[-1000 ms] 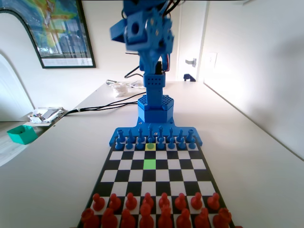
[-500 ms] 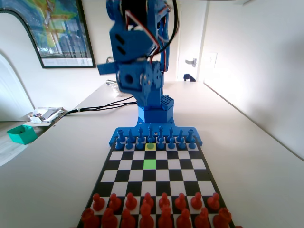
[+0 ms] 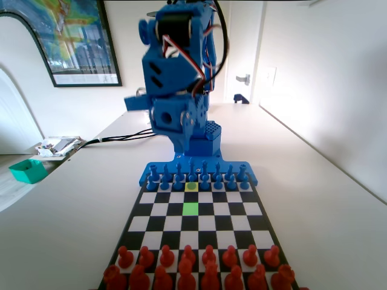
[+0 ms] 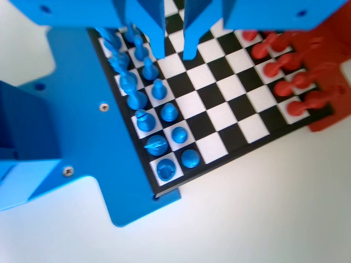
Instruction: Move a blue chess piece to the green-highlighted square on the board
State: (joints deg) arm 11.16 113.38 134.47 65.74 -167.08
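Wrist view: jaws (image 4: 174, 48) hang from the top edge, centre-left, parted by a clear gap, nothing between them; board squares show through the gap. Tips well above the board (image 4: 219, 104), over squares near the blue ranks.

Blue pieces (image 4: 143, 121) run in two ranks down the left of the board in the wrist view, from upper left to lower centre, pawns on the inner rank. The pawn (image 4: 158, 87) closest to the tips stands on its square just below and left of them, upright, untouched. Red pieces (image 4: 288, 71) stand at the upper right.

Fixed view: arm (image 3: 178, 78) folded high in the upper centre of the frame, well above the board (image 3: 145, 219), its base at the board's far end. Jaws not made out here. Blue pieces (image 3: 217, 176) in two ranks at the far end, mid-frame. Yellow square (image 3: 191, 186) sits in the pawn rank at centre, with a pawn (image 3: 191, 179) on it. Green square (image 3: 191, 209) lies two rows nearer the camera in the same file, bare. Red pieces (image 3: 187, 266) line the bottom of the frame.

Worktop (image 3: 72, 205) pale. Teal tray (image 3: 28, 170) at far left, cables (image 3: 124, 136) trailing from the base toward it
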